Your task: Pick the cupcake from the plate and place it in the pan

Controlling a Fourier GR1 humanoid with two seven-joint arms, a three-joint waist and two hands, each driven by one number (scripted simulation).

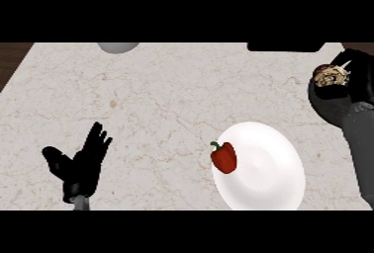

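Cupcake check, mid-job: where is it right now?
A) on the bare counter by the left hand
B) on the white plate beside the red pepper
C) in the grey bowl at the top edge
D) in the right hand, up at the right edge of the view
D: the cupcake sits within the right hand at the right edge, while the white plate holds only the red pepper.

Legible text, labels, brands, numbers, signs: none. The counter surface carries only marbled veining, no lettering. The white plate near the counter's near right edge is plain, unmarked. The red pepper at the plate's left rim bears no sticker or label. The cupcake at the counter's right edge shows no printed wrapper text that can be read.
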